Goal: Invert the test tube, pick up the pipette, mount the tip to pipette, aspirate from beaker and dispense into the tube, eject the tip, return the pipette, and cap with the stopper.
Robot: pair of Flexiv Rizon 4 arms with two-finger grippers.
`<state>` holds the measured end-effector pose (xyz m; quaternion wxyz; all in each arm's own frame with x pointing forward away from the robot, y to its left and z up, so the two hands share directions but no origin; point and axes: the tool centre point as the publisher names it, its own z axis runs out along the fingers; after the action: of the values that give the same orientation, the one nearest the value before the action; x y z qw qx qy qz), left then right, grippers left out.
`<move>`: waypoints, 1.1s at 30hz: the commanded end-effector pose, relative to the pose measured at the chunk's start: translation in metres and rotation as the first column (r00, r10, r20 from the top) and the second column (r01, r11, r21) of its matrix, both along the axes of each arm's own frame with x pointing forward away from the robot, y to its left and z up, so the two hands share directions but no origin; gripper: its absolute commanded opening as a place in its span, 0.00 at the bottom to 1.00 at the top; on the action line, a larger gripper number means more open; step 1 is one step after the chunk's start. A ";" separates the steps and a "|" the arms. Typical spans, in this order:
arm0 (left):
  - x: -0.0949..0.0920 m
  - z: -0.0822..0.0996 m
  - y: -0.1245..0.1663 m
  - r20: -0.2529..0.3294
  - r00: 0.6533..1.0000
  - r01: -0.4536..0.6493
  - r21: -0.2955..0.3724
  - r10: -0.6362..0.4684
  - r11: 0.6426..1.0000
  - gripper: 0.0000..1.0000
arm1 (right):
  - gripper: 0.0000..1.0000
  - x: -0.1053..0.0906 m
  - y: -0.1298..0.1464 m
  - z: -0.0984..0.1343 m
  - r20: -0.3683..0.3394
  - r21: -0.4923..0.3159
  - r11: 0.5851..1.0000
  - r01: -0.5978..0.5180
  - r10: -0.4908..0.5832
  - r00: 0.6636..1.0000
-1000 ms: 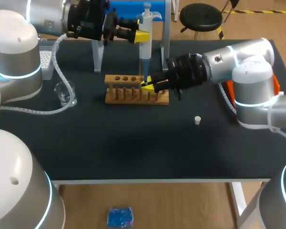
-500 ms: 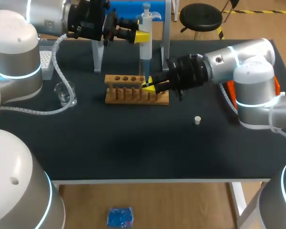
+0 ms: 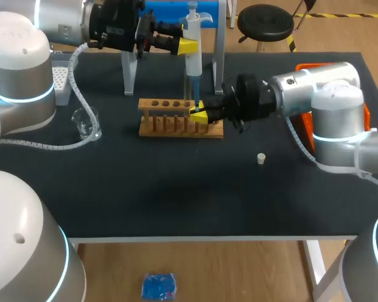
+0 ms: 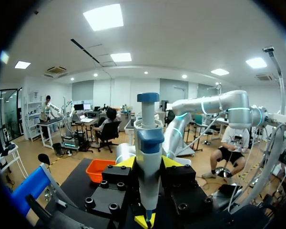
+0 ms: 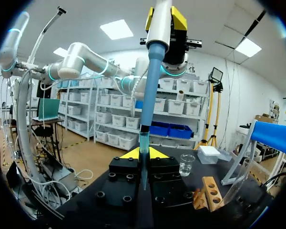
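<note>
Hanging from left claw (image 3: 188, 46), pipette (image 3: 193, 60) overhangs right claw (image 3: 198, 114).

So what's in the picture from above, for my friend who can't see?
Left gripper holds a pipette upright over a wooden rack, its end in the clear tip in the right gripper. A beaker and stopper sit on the table.

1. Pipette (image 3: 193, 44): white and blue, upright above the wooden rack's (image 3: 176, 126) right end.
2. Tip (image 5: 144, 140): mounted, pointing down between the right gripper's fingers.
3. Beaker (image 3: 87, 123): clear, upright, left of the rack.
4. Stopper (image 3: 261, 158): white, on the surface (image 3: 176, 195), right of the rack.
</note>
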<state>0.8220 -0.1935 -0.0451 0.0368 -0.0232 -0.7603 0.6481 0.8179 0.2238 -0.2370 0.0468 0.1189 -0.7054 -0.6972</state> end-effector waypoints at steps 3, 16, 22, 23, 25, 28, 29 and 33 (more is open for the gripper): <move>0.000 -0.004 0.000 -0.001 1.000 0.000 0.001 0.000 1.000 0.00 | 0.00 0.003 0.001 0.005 -0.089 0.041 0.999 -0.009 0.013 0.996; 0.000 -0.004 0.000 -0.001 1.000 0.000 0.001 0.000 1.000 0.00 | 0.00 0.003 0.003 0.007 -0.034 0.035 0.999 0.009 -0.008 0.999; 0.000 -0.004 0.000 -0.001 1.000 0.000 0.001 0.000 1.000 0.00 | 0.00 0.003 0.004 0.010 -0.036 0.057 0.998 0.014 -0.012 0.999; 0.000 -0.004 0.000 -0.001 1.000 0.000 0.001 0.000 1.000 0.00 | 0.00 0.002 0.004 0.010 -0.034 0.059 0.998 0.016 -0.014 0.999; 0.000 -0.004 0.000 -0.001 1.000 0.000 0.001 0.000 1.000 0.00 | 0.00 0.002 0.004 0.011 -0.034 0.063 0.998 0.017 -0.015 0.999; 0.000 -0.004 0.000 -0.001 1.000 0.000 0.001 0.000 1.000 0.00 | 0.00 0.003 0.005 0.011 0.003 0.056 0.998 0.030 -0.030 1.000; 0.000 -0.004 0.000 -0.001 1.000 0.000 0.001 0.000 1.000 0.00 | 0.00 0.003 0.005 0.011 0.005 0.056 0.998 0.030 -0.030 1.000; 0.000 -0.004 0.000 -0.001 1.000 0.000 0.001 0.000 1.000 0.00 | 0.00 0.002 0.005 0.013 0.005 0.059 0.998 0.028 -0.029 1.000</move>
<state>0.8222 -0.1935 -0.0440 0.0365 -0.0234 -0.7602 0.6482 0.8222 0.2297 -0.2314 0.0340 0.1132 -0.6847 -0.7192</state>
